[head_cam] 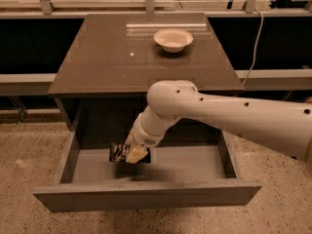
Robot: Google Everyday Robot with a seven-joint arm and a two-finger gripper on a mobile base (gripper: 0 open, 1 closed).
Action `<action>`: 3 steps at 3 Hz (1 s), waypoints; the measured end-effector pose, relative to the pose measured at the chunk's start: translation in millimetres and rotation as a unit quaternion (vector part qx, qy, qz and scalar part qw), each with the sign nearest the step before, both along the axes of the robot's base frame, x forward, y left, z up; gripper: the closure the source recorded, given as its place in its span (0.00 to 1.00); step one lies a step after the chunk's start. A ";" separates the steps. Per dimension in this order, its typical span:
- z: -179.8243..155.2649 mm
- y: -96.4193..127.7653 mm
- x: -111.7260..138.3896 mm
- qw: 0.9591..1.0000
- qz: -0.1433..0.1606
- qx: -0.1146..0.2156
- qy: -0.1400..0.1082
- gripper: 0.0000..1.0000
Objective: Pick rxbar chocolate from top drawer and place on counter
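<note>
The top drawer [146, 194] is pulled open below the counter [107, 57]. My gripper [134, 155] reaches down into the drawer's left half and is shut on the rxbar chocolate [118, 152], a small black wrapper with white print. The bar hangs a little above the drawer's grey floor, with its shadow underneath. Part of the bar is hidden behind the fingers. My white arm [229, 113] comes in from the right, across the drawer's right half.
A white bowl [173, 39] stands on the counter towards the back right. A cable [253, 38] hangs at the right of the cabinet. Speckled floor lies around the drawer's front.
</note>
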State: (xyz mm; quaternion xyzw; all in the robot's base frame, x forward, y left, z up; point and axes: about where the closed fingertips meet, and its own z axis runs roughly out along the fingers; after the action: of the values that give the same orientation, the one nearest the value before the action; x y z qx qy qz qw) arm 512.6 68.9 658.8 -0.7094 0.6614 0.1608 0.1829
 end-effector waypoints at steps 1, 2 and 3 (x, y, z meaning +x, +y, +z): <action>28.6 -3.0 5.1 0.999 0.006 0.051 -0.010 1.00; 56.4 -0.8 1.3 0.996 0.025 0.081 -0.018 1.00; 86.2 -7.8 2.5 0.995 0.034 0.097 -0.021 1.00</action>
State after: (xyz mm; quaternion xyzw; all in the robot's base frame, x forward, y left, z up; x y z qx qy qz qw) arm 515.2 61.1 745.0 -0.7134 0.6145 0.2150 0.2591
